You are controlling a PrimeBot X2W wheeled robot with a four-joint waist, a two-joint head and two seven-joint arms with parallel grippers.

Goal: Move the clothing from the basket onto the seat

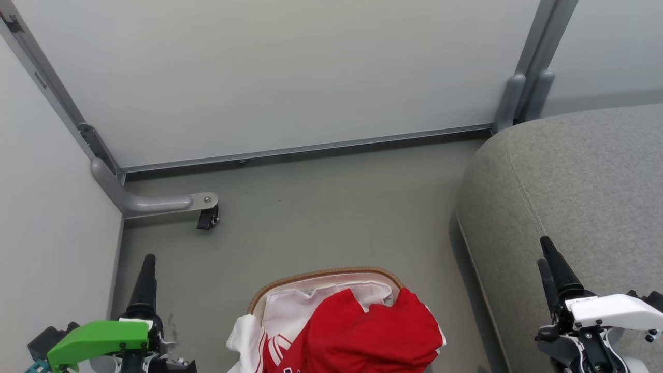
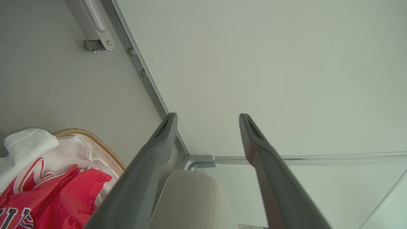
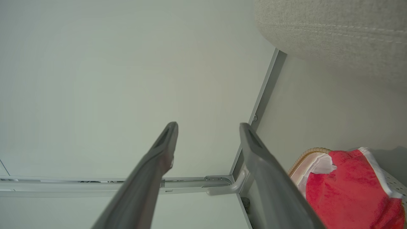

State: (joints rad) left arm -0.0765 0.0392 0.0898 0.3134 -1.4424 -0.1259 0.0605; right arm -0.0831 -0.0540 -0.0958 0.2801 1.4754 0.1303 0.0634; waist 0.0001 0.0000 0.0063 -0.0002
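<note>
The basket (image 1: pixel 326 271) stands on the floor at the bottom centre, its brown woven rim showing. Red clothing (image 1: pixel 362 331) with white trim is heaped in it and spills over both sides. The grey seat (image 1: pixel 580 181) fills the right side, its rounded corner towards the basket. My left gripper (image 1: pixel 148 260) hangs open at the lower left, away from the basket. My right gripper (image 1: pixel 545 249) is open above the seat's front edge. In the left wrist view the gripper (image 2: pixel 208 117) holds nothing, with clothing (image 2: pixel 63 190) and rim (image 2: pixel 89 136) at lower left. In the right wrist view the empty gripper (image 3: pixel 209 125) has clothing (image 3: pixel 343 187) at lower right.
Pale partition walls (image 1: pixel 269 72) close the far side and the left. A grey metal foot with a black caster (image 1: pixel 207 217) juts onto the floor at the left. A white liner cloth (image 1: pixel 290 305) lines the basket. Bare grey floor (image 1: pixel 336 207) lies between basket, wall and seat.
</note>
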